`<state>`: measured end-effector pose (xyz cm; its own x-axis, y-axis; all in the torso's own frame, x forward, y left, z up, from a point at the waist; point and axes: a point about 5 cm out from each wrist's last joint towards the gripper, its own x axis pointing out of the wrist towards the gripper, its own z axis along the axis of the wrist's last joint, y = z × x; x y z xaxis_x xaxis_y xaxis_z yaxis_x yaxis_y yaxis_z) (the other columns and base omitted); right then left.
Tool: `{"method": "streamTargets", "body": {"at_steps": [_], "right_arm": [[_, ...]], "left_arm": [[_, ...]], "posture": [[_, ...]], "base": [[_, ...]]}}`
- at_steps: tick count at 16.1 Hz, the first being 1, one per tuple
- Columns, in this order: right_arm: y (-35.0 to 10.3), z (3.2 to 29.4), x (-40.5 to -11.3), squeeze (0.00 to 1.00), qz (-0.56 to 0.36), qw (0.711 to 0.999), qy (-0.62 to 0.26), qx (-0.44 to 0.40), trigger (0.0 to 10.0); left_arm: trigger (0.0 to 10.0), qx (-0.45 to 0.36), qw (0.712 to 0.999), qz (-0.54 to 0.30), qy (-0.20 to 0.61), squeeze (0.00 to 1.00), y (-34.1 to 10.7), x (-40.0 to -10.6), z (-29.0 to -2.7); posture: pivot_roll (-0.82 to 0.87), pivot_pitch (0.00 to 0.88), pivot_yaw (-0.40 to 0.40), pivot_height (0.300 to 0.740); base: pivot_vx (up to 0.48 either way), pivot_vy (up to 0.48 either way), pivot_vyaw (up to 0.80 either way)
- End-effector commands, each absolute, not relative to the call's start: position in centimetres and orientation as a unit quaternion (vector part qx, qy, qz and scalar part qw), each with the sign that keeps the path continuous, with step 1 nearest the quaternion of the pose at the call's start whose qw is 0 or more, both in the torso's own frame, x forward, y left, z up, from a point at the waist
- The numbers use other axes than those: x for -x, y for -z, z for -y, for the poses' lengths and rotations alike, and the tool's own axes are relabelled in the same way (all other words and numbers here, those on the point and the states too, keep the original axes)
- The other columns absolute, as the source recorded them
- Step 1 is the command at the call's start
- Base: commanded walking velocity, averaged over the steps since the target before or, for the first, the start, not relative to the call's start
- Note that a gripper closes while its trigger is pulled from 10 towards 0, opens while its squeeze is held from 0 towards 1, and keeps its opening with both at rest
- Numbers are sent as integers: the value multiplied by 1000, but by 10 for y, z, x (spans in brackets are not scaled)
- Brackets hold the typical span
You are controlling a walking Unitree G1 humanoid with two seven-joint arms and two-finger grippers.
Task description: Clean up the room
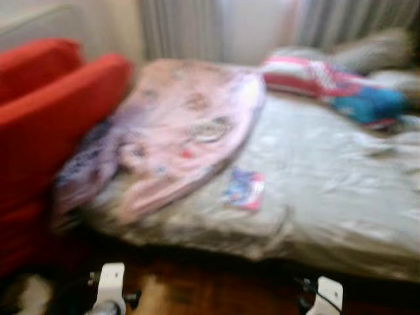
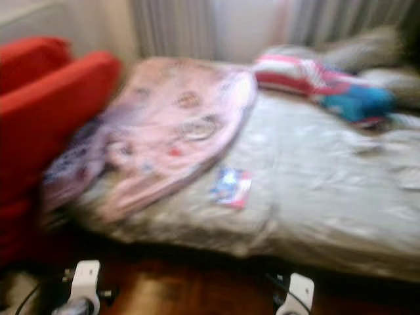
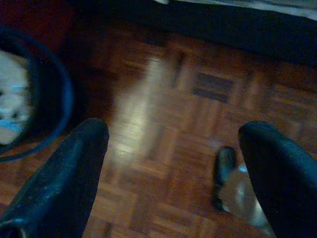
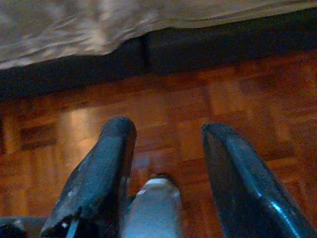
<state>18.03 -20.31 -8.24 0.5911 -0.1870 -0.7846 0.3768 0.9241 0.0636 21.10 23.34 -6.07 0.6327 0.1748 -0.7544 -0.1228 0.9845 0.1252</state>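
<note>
Facing an untidy bed — both arms hanging low, nothing in hand.

Head views, blurred: pink blanket [image 1: 177, 131] heaped left of centre, soft, light — best pinched at a bunched fold. Left wrist view: left gripper [image 3: 173, 168] wide open, empty. Right wrist view: right gripper [image 4: 168, 168] spread, empty.

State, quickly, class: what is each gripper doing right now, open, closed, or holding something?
Left gripper: open, holding nothing, above the wooden floor.
Right gripper: open, holding nothing, over the floor near the bed.
</note>
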Motion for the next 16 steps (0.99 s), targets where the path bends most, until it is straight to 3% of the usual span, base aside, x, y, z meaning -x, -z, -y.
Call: {"method": "streamTargets", "body": {"at_steps": [1,16], "right_arm": [[85,209,-173,0,-431,881,167,-107,10000],[82,208,-178,0,-422,889,154,-95,10000]], "left_arm": [[10000,-23,902,-425,-76,0,63,-210,-227],[10000,-13,905,-418,-81,0,63,-210,-229]], "posture": [[135,16,22,705],[138,41,19,705]], "base": [[0,0,0],[16,0,0]]}}
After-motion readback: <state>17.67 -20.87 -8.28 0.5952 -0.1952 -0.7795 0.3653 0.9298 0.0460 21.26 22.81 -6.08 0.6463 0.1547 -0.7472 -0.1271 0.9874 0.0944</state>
